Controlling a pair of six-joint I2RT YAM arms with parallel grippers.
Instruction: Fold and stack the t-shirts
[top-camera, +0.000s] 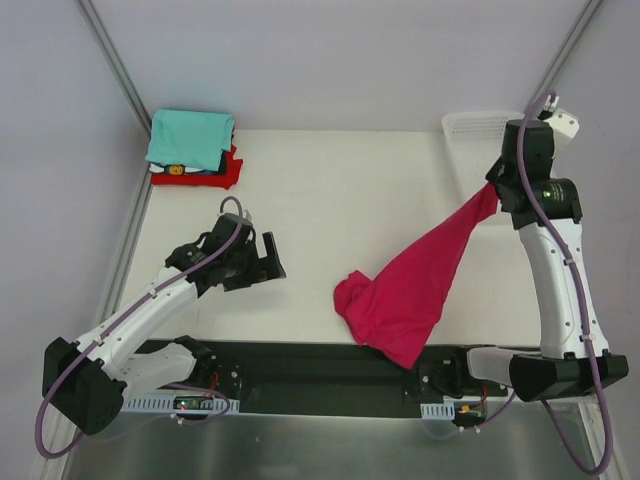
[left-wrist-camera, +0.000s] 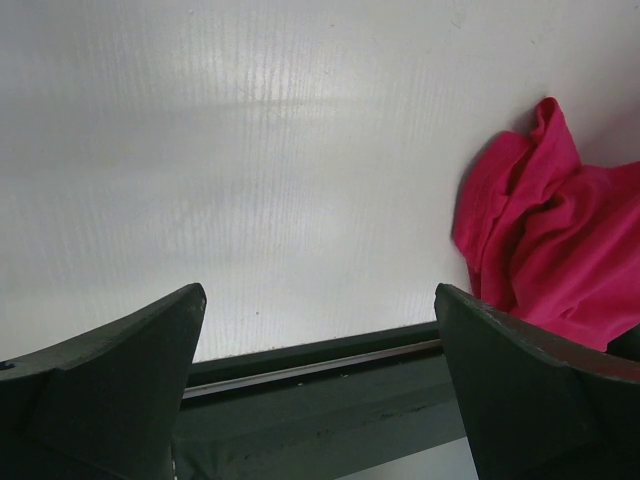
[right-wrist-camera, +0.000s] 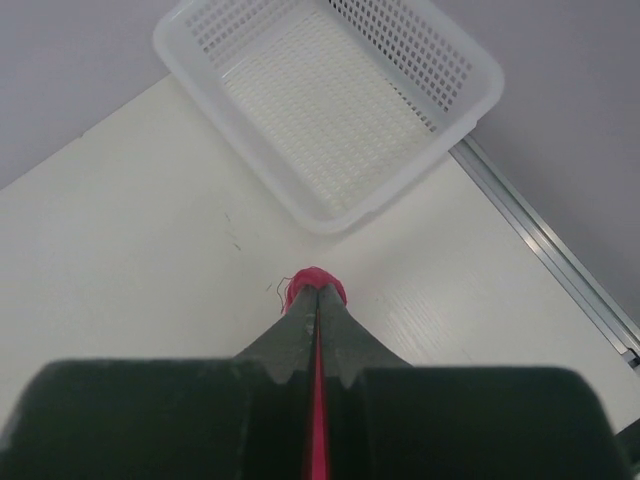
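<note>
We see the right gripper (right-wrist-camera: 316, 290) up high near the white basket (top-camera: 472, 123), its jaws pressed together on a corner of the pink shirt (top-camera: 415, 290). The cloth slants down from there, and its lower end lies bunched on the table (top-camera: 330, 190) by the near edge. The left gripper (top-camera: 262, 258) hovers just left of the shirt, jaws spread wide, holding nothing. At the far left corner lies a folded stack, with a teal shirt (top-camera: 190, 138) over a red shirt (top-camera: 230, 172).
</note>
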